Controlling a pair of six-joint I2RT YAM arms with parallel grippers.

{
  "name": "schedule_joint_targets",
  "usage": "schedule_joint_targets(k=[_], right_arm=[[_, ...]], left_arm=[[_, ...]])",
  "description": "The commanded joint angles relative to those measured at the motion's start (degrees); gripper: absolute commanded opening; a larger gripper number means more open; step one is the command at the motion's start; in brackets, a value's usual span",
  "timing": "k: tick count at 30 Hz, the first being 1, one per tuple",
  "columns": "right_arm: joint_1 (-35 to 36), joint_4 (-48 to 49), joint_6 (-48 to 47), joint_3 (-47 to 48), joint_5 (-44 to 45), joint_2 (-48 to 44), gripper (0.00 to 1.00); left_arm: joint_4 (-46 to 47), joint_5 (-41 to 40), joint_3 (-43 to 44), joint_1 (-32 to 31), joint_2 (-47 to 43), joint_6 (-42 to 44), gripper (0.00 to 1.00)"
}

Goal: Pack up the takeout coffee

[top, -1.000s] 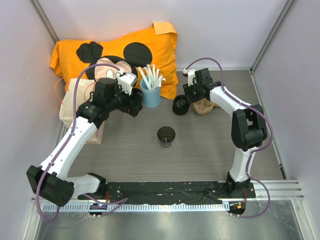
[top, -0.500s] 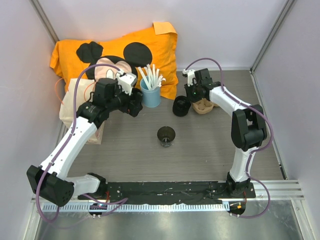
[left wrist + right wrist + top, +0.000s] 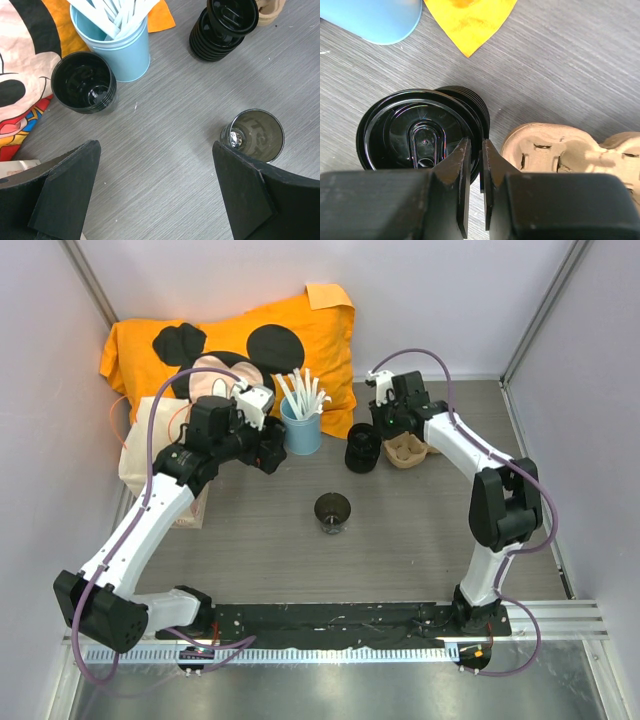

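Observation:
The takeout coffee cup point(image 3: 332, 512) stands open, without a lid, mid-table; its dark translucent body also shows in the left wrist view point(image 3: 252, 135). My right gripper point(image 3: 383, 430) is shut on the rim of a round black lid point(image 3: 410, 130), held just above a ridged black stack of lids point(image 3: 472, 102). The left wrist view shows this lid point(image 3: 232, 15) offset over the stack point(image 3: 207, 45). My left gripper point(image 3: 265, 448) is open and empty over bare table point(image 3: 155, 200), left of the cup.
A blue cup of white sticks point(image 3: 300, 425) stands by an orange Mickey bag point(image 3: 230, 350). A stack of dark open cups point(image 3: 84, 82) sits beside the blue cup. A brown cardboard cup carrier point(image 3: 408, 452) lies right of the lid stack. A beige bag point(image 3: 140, 450) lies at left.
My right gripper has risen slightly with the lid in it. The left arm and the cup have not moved.

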Motion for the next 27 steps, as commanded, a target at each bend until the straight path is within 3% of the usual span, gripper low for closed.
schedule_joint_targets(k=[1,14,27], right_arm=[[0.46,1.01,-0.87,2.48,-0.37,-5.31,0.16],[6.43,0.21,-9.31,-3.14,0.24,-24.29,0.15],[12.06,-0.41,-11.07,-6.39,-0.98,-31.86,0.12]], left_arm=[[2.22,2.9,1.02,0.29,0.71,-1.25,1.0],[-3.14,16.79,12.44,-0.06,9.15,-7.14,1.0],[-3.23,23.65,21.94,-2.08,13.19,-13.2,1.0]])
